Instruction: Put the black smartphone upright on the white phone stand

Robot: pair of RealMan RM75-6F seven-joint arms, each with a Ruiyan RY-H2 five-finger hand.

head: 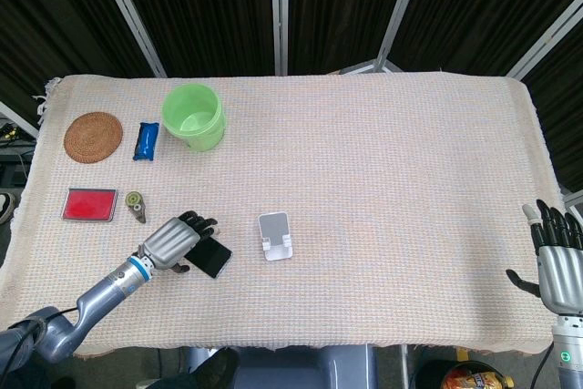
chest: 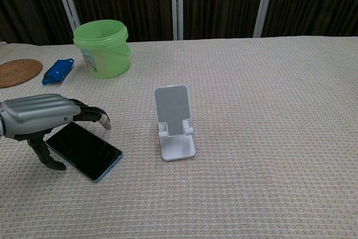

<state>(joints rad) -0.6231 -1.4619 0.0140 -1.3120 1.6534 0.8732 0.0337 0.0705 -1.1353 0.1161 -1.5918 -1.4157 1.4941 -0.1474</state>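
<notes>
The black smartphone (chest: 92,151) lies flat on the woven cloth, left of the white phone stand (chest: 174,122), which stands empty. In the head view only the phone's right end (head: 212,259) shows beside the stand (head: 275,235). My left hand (head: 175,240) is down at the phone's left end, fingers together and curved over it, thumb (chest: 47,158) beside its near edge; it holds nothing. From the chest camera the left hand (chest: 42,117) covers the phone's far left corner. My right hand (head: 557,261) stays off the table's right edge, fingers apart and empty.
A green bucket (head: 194,117) stands at the back left, with a blue packet (head: 146,140) and a round woven coaster (head: 93,137) beside it. A red flat box (head: 90,204) and a small olive tape dispenser (head: 136,206) lie just left of my left hand.
</notes>
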